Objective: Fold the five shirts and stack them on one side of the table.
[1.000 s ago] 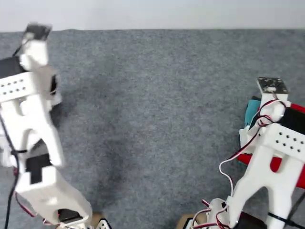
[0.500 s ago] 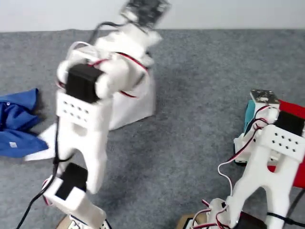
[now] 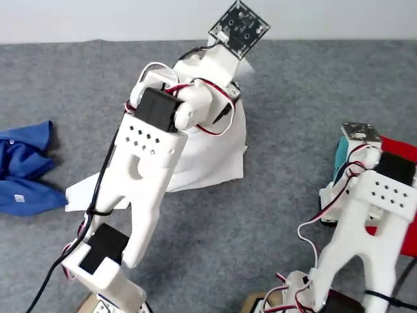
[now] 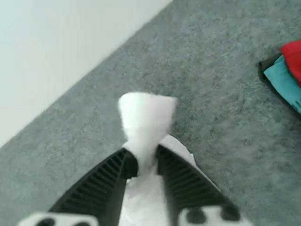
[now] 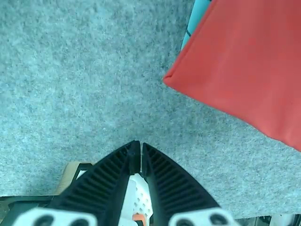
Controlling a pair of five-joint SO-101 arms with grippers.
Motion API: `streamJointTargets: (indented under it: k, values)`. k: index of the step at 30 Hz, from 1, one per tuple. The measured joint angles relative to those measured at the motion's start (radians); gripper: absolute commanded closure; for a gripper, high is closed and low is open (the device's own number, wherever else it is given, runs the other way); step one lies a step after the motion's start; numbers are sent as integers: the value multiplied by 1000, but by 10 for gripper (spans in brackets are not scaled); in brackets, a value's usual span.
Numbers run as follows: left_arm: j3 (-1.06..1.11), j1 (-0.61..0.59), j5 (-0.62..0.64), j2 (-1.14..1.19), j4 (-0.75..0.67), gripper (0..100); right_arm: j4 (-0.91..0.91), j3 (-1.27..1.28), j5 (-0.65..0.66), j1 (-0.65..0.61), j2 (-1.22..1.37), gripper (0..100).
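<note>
A white shirt (image 3: 208, 153) hangs lifted over the middle of the grey table, its lower edge trailing on the surface. My left gripper (image 4: 143, 157) is shut on a bunched fold of the white shirt (image 4: 146, 117), high near the table's far edge. A crumpled blue shirt (image 3: 23, 171) lies at the left edge. At the right side sits a stack with a folded red shirt (image 5: 249, 66) on top of a teal one (image 5: 196, 16). My right gripper (image 5: 140, 150) is shut and holds nothing, beside the stack above bare table.
The grey felt table (image 3: 287, 117) ends at a pale wall along the far side. The right arm (image 3: 365, 222) stands at the front right, partly covering the stack. Wooden mounts sit at the front edge.
The left arm swung from the left edge toward the middle, carrying the white shirt with it and lifting it. The blue shirt came into view. The right arm has moved only slightly.
</note>
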Motion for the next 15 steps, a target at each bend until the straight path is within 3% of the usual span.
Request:
streamJointTargets:
  k: [9, 15]
  values:
    - [-68, -18, 21, -9, 247, 807, 0, 0, 0, 0, 0, 990]
    - [-15, -227, -23, -9, 305, 808, 0, 0, 0, 0, 0, 990]
